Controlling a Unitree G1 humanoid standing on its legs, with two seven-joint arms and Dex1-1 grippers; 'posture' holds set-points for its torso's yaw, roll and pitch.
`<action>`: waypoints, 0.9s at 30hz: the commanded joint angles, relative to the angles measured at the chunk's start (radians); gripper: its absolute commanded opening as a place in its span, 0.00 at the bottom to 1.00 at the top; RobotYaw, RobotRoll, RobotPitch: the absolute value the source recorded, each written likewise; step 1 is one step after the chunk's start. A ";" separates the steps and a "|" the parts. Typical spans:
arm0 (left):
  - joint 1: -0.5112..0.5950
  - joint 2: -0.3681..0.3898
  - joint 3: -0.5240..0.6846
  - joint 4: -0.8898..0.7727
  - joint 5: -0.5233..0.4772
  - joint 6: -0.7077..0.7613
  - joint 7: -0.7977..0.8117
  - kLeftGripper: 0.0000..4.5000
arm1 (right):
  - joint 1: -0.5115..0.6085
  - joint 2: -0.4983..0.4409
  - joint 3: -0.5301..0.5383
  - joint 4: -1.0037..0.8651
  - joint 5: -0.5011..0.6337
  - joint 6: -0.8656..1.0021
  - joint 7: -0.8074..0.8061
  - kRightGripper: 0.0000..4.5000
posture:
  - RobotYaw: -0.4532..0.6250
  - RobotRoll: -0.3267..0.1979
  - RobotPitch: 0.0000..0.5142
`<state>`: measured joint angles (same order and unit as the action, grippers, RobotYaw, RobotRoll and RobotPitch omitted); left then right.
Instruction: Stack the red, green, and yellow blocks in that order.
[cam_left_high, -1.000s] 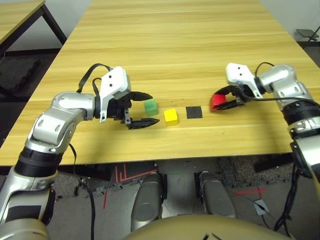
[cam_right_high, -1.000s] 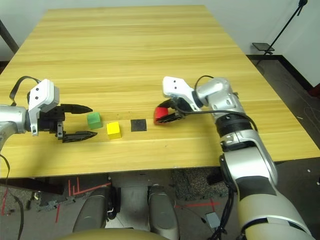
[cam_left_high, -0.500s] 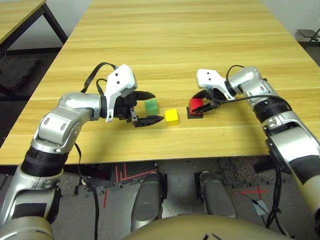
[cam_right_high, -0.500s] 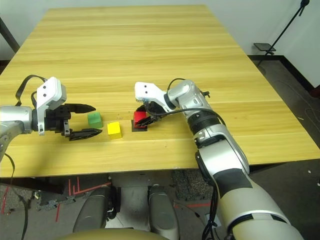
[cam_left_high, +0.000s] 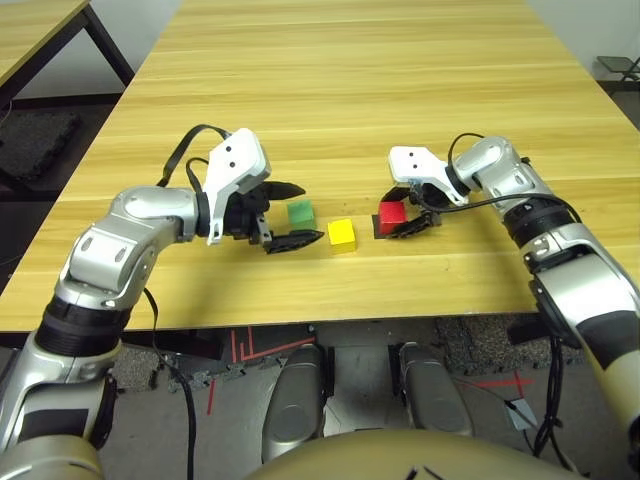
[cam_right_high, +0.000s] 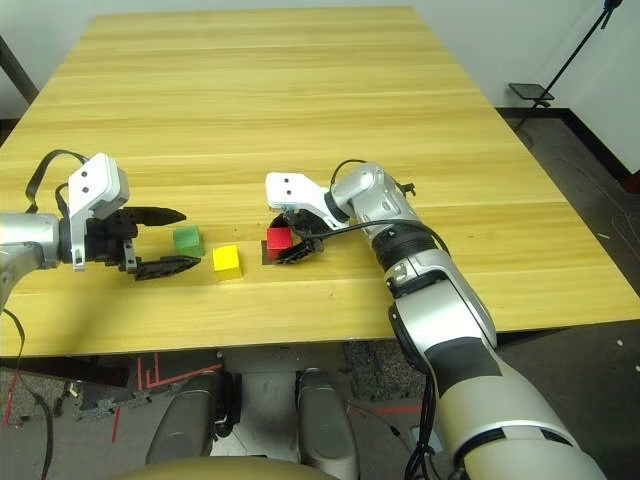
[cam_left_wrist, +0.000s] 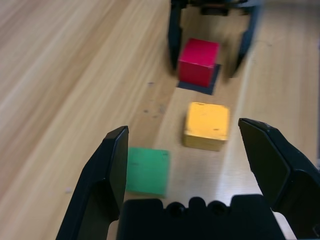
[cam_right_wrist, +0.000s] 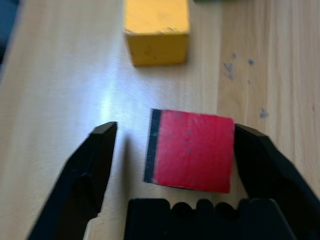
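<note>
The red block (cam_left_high: 392, 213) rests on a flat black square patch (cam_right_wrist: 153, 145) near the table's front edge. My right gripper (cam_left_high: 398, 212) stands open around it, with a gap showing between the block and one finger (cam_right_wrist: 100, 150). The yellow block (cam_left_high: 342, 234) sits just left of the patch. Further left lies the green block (cam_left_high: 301, 212). My left gripper (cam_left_high: 309, 212) is open at the green block, which lies below and beyond its spread fingers, untouched.
The three blocks form a short row along the front of the wooden table (cam_left_high: 350, 90). A second table (cam_left_high: 30, 30) stands off to the far left. Broad bare wood lies behind the row.
My right gripper carried the red block leftward onto the black patch and opened its fingers, letting it go. My left gripper stayed open by the green block, barely shifting.
</note>
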<state>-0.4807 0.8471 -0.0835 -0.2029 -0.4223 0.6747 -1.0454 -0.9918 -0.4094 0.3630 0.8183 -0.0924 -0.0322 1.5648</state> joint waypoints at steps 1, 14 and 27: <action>-0.054 0.028 -0.075 0.089 0.064 -0.029 -0.062 1.00 | -0.027 -0.094 -0.062 -0.054 0.064 0.022 0.049 0.99 | 0.74 0.32 0.17; -0.167 -0.054 -0.208 0.375 0.215 -0.116 -0.160 1.00 | 0.093 -0.322 -0.186 -0.324 0.170 0.262 -0.015 0.99 | 0.62 0.38 0.14; -0.183 -0.106 -0.208 0.478 0.288 -0.142 -0.166 0.96 | 0.177 -0.339 -0.214 -0.499 0.226 0.399 -0.100 1.00 | 0.60 0.41 0.15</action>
<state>-0.6671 0.7494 -0.2860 0.2761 -0.1462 0.5228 -1.2124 -0.8171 -0.7405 0.1652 0.3320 0.1221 0.3579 1.4737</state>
